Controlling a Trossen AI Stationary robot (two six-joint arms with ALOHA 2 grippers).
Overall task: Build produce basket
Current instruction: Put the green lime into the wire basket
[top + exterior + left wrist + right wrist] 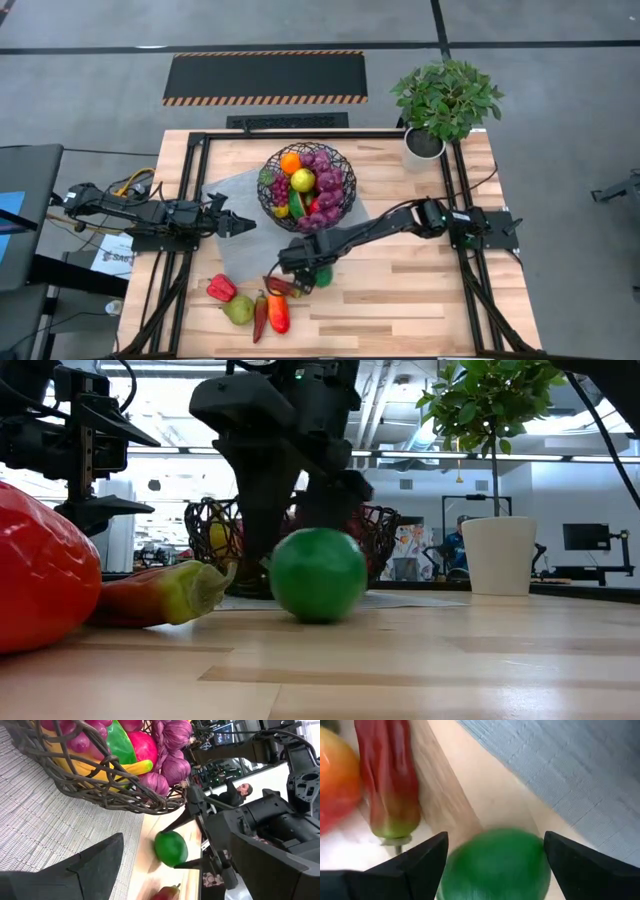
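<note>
Fingers of the right gripper [492, 852] spread wide around a smooth round green fruit [495, 865] on wood.

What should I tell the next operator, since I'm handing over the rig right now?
Right gripper: open, fingers either side of the round green fruit on the bare wood in front of the basket; not gripped yet.
Left gripper: open, empty, waiting over the grey mat left of the basket.
Round black wire basket: on the mat, already holding an orange, purple grapes, a yellow-green apple and more.
Left to load: green fruit, red bell pepper, green pear, two long red chilies, orange-red pepper, all near the table's front edge.
</note>
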